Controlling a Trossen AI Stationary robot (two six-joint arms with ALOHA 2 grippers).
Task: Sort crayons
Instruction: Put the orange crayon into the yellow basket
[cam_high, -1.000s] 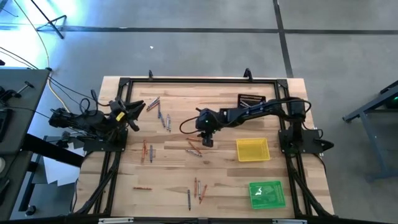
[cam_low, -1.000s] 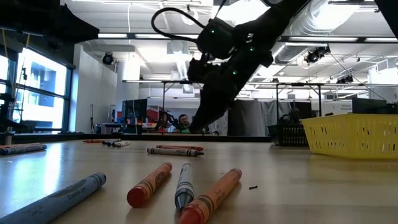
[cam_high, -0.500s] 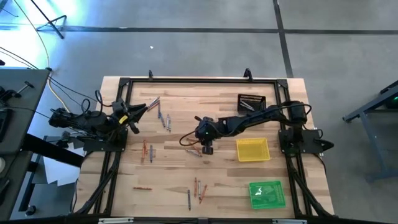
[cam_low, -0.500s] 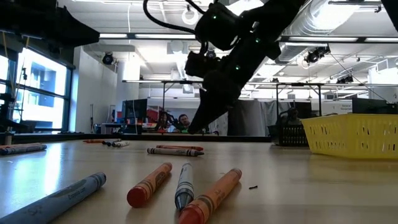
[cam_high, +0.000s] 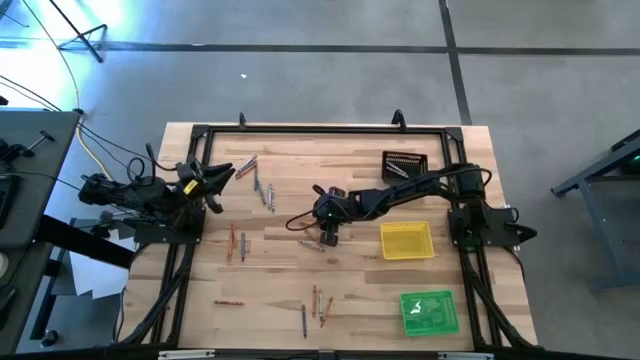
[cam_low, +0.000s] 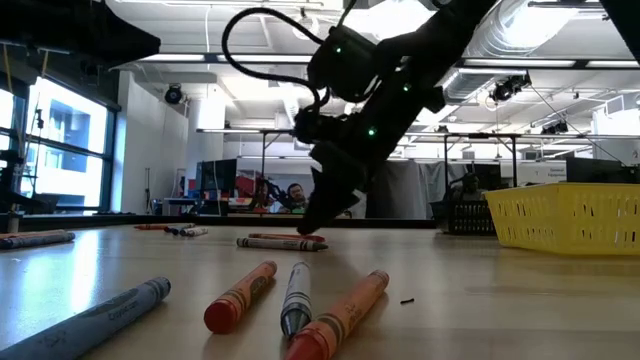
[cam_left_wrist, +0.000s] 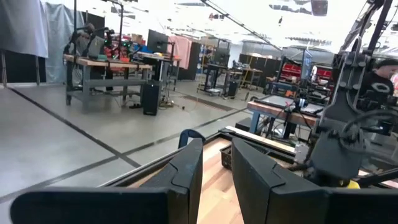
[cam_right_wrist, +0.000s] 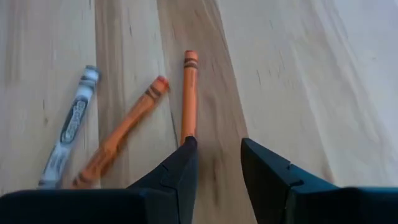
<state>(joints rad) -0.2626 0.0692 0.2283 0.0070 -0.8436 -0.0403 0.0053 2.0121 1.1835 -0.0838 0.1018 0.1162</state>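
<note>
— Three crayons (cam_right_wrist: 134, 118) are lying just ahead of the right tool (cam_right_wrist: 216, 163): two orange ones and a grey one, close together near the middle of the counter (cam_high: 280, 290). That tool is hanging low over them with its two fingers parted and nothing between them.

— So it is reaching for a pick, I'd say. Which one?

— Probably the straight orange crayon (cam_right_wrist: 189, 93); one finger is sitting right at its near end, the other beside it on bare wood. The next move is calling for a small sideways shift so the stick sits between the fingers, then a drop and a squeeze.

— And the other arm?

— The left tool (cam_high: 222, 172) is waiting at the counter's left edge, raised, fingers slightly apart, holding nothing.

— Where are the rest?

— Scattered in small clusters over the pale, grainy planks. Thin round sticks in paper wrappers with dark bands; they are looking likely to roll if nudged. The yellow tray (cam_high: 406, 241), a square perforated basket, is sitting just right of the working arm, with the black tray (cam_high: 404, 164) and green tray (cam_high: 429, 311) along the same side.
</note>
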